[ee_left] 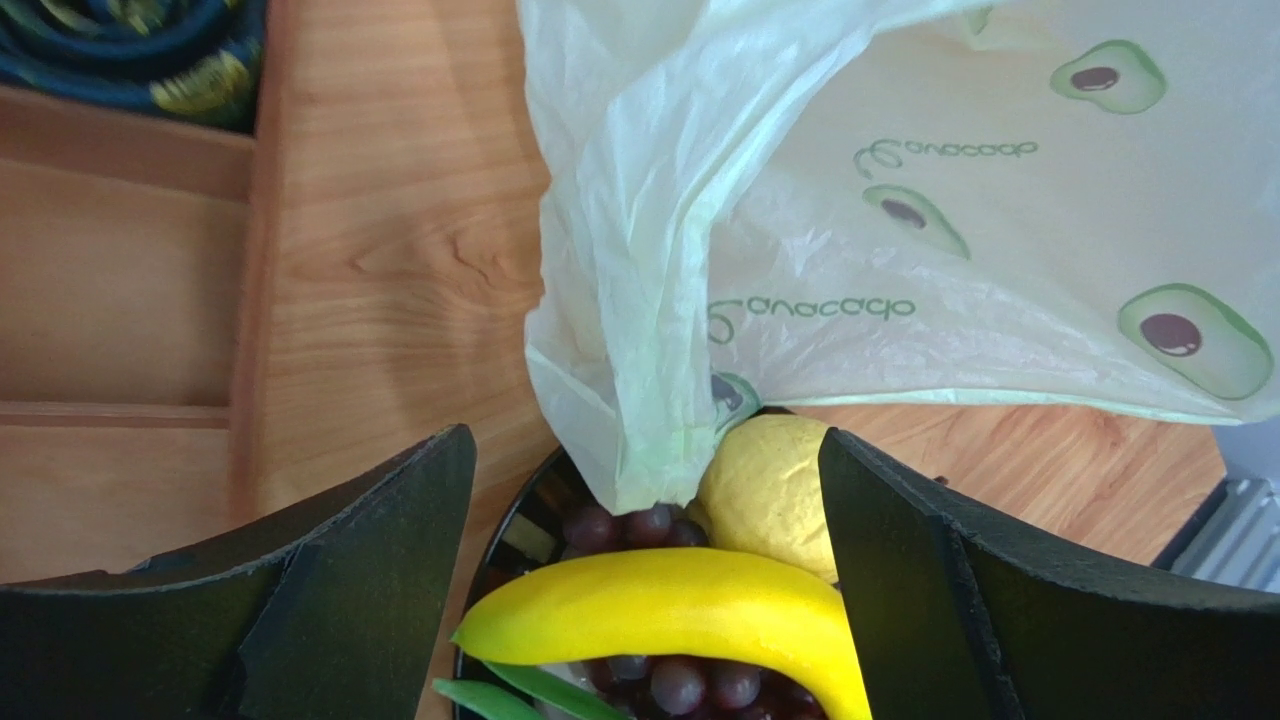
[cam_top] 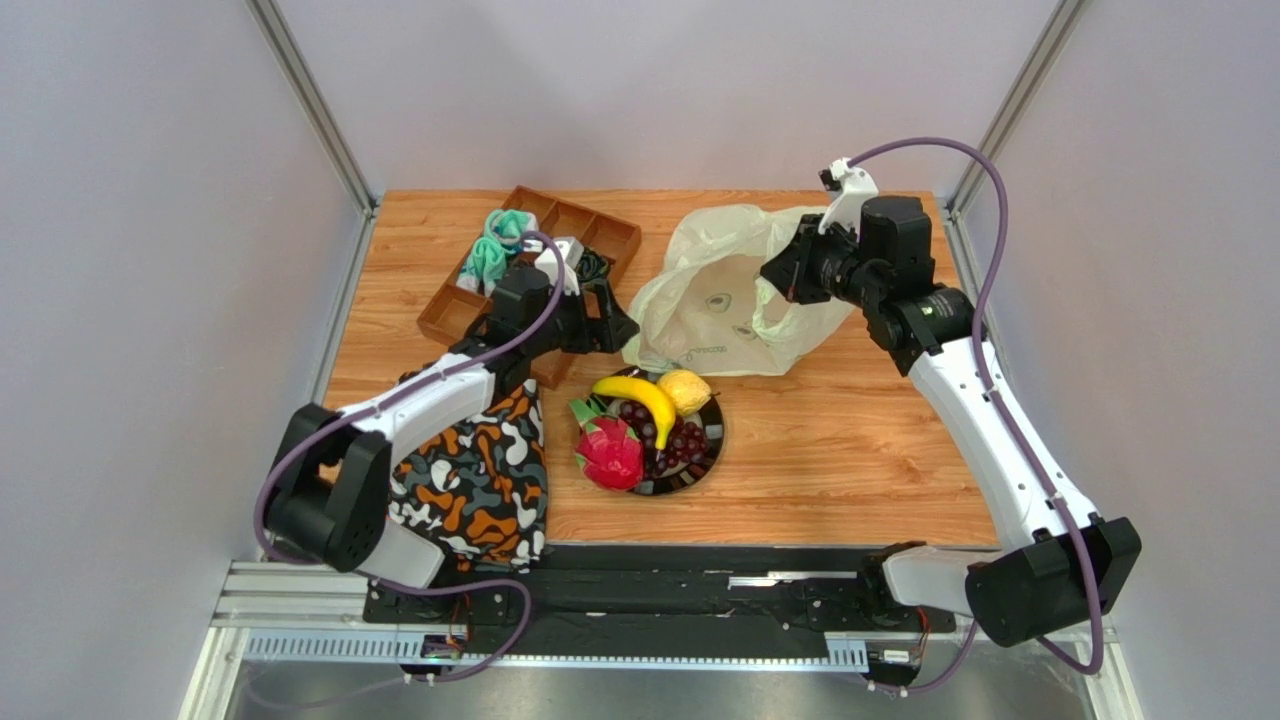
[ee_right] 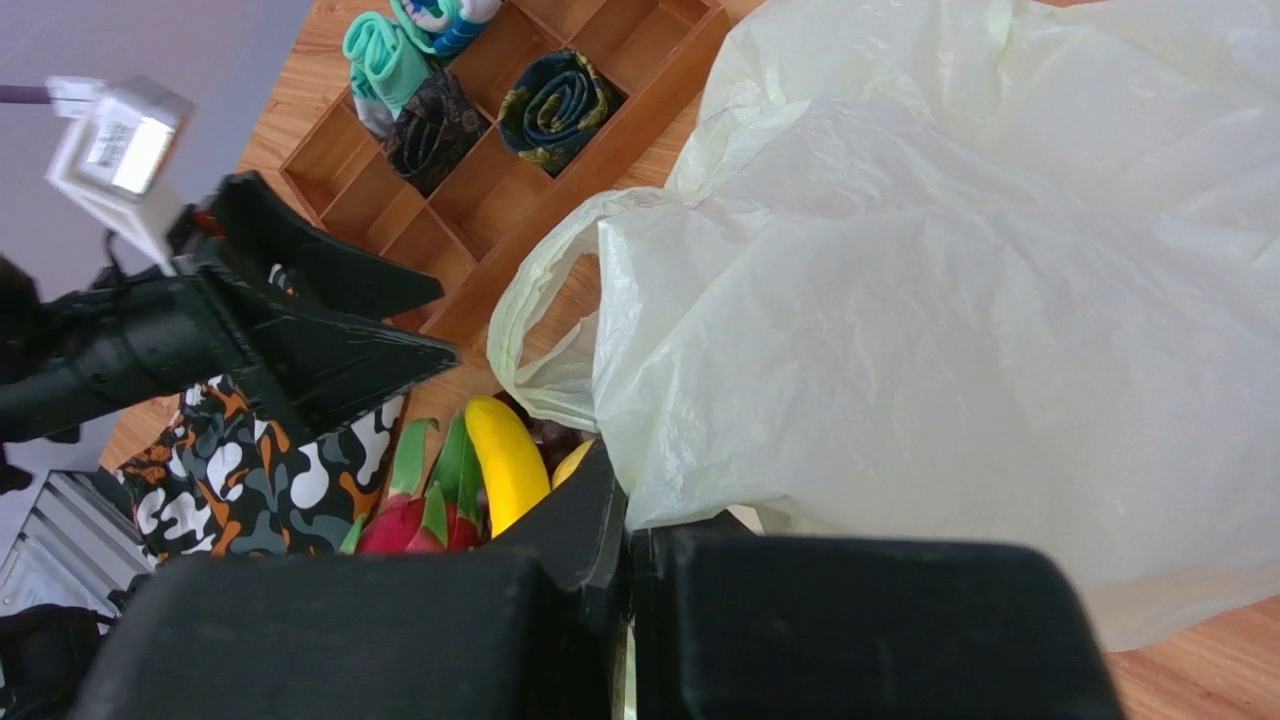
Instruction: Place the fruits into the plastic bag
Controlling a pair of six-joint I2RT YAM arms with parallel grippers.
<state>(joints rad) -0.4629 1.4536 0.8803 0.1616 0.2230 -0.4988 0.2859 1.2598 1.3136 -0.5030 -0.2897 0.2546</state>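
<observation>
From above, the plastic bag (cam_top: 706, 300) hangs from the right claw over the desk (cam_top: 857, 435) just behind the plate (cam_top: 717, 432) holding the banana (cam_top: 643, 402), small round yellow fruit (cam_top: 685, 390), grape bunch (cam_top: 687, 446) and dragon fruit (cam_top: 609, 455). The left claw (cam_top: 619, 321) hovers at the bag's near edge. The left wrist view shows that claw released, with a drooping bag corner between its spread fingers, above the banana. In the right wrist view the right claw (ee_right: 631, 585) is clenched on a fold of the bag. The left should probably pinch film only, clear of the fruit, then draw away from the right to open the mouth.
</observation>
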